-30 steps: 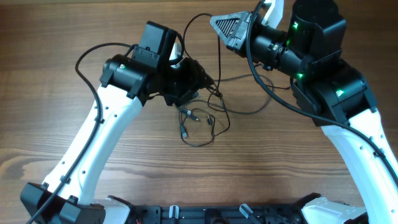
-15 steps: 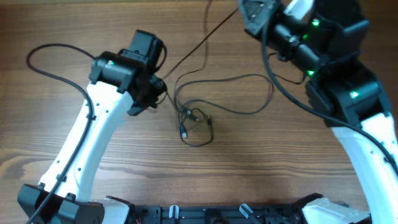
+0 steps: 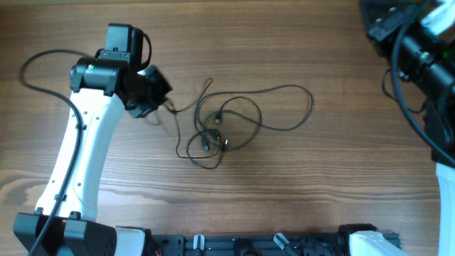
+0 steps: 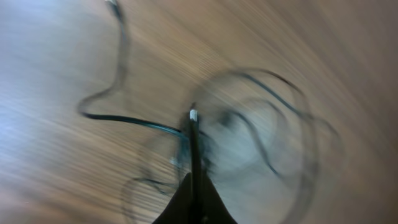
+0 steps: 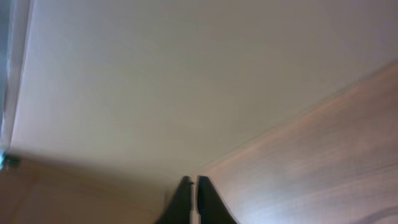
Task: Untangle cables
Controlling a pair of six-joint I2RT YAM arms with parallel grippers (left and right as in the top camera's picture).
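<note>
The cables (image 3: 217, 131) are thin black wires lying in loose overlapping loops at the middle of the table, with one wide loop (image 3: 302, 99) reaching right. My left gripper (image 3: 163, 101) sits just left of them, shut on one strand that runs off towards the bundle. The left wrist view is blurred. It shows the left gripper (image 4: 193, 183) closed, with a white-tipped cable end (image 4: 193, 116) sticking out past its tips over the looped cables (image 4: 261, 124). My right gripper (image 5: 192, 182) is up at the far right, its fingers all but touching with nothing between them.
The right arm (image 3: 419, 57) fills the top right corner. A thick black arm cord (image 3: 43, 64) loops out over the table at the far left. The arms' base bar (image 3: 242, 245) runs along the near edge. The right wrist view shows a pale wall and the table edge.
The left arm has swung left, dragging its strand and spreading the bundle. The right arm has pulled back to the far right, and the strand that ran taut to it now lies slack.
</note>
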